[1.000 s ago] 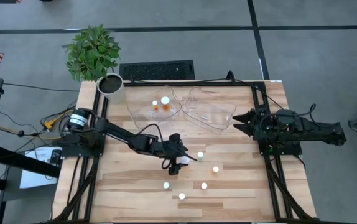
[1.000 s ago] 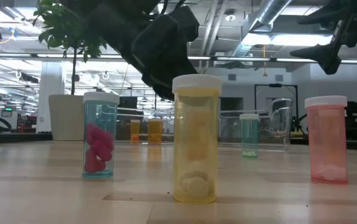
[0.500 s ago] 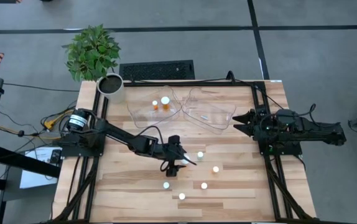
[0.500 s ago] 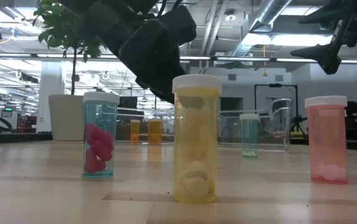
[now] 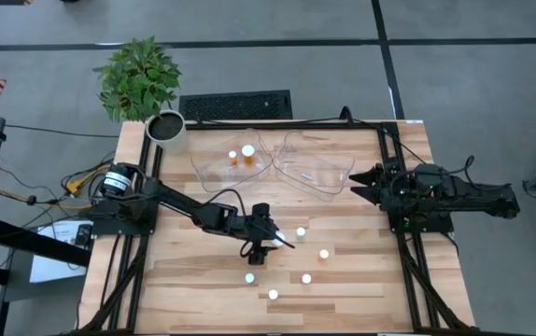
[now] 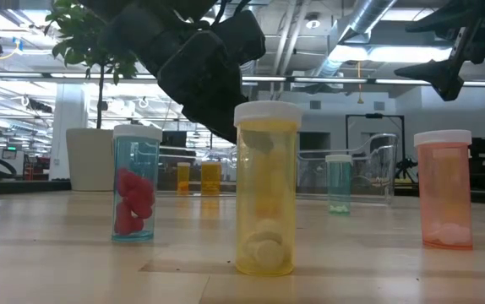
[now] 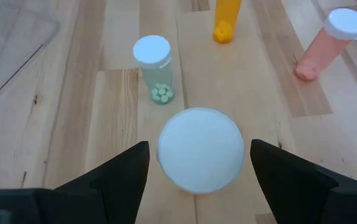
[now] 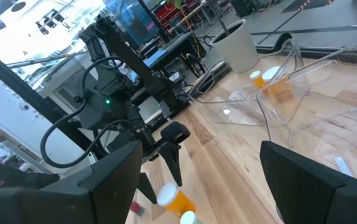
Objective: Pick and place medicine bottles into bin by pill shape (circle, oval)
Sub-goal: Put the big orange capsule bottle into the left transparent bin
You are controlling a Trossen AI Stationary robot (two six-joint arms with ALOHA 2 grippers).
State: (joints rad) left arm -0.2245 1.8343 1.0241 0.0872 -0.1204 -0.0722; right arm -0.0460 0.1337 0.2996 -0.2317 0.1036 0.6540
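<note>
- left end effector [image 7: 197,163]: over the middle of the worktop [image 5: 361,280], fingers [image 7: 113,177] straddling a white-capped bottle [image 7: 200,149], one each side of the cap. Small gap visible on both sides, so jaws are narrowed around it but not clamped; not gripping yet, I judge.
- Wrist looks down on the cap at a slant, likely a tilted approach so the fingers clear the neighbours.
- In the low view the left end effector [image 6: 204,72] hangs behind the yellow bottle [image 6: 266,187]; contents of the straddled bottle not visible from above, pill shape cannot tell.
- Near it: green-tinted bottle [image 7: 153,68] with small round pills, just beyond the fingers; orange bottle [image 7: 227,18] and pink bottle [image 7: 328,40] farther off, apart from each other.
- Low view also shows a blue bottle with red pills [image 6: 137,183], a pink bottle [image 6: 444,188], and a small greenish bottle [image 6: 338,183] farther back. All upright, standing apart, probably to leave finger room.
- High view: loose bottles show as white caps [image 5: 323,253] across the front half of the worktop.
- Two clear bins at the back: left bin [image 5: 214,170] already has two orange bottles [image 5: 247,154]; right bin [image 5: 329,182] holds no bottle that I can see.
- right end effector [image 5: 359,182]: parked at the right edge of the worktop, fingers spread, empty, idle.
- Potted plant [image 5: 142,79] at the back-left corner, not part of the task.
- Labels/writing: none readable on the bottles or bins.
</note>
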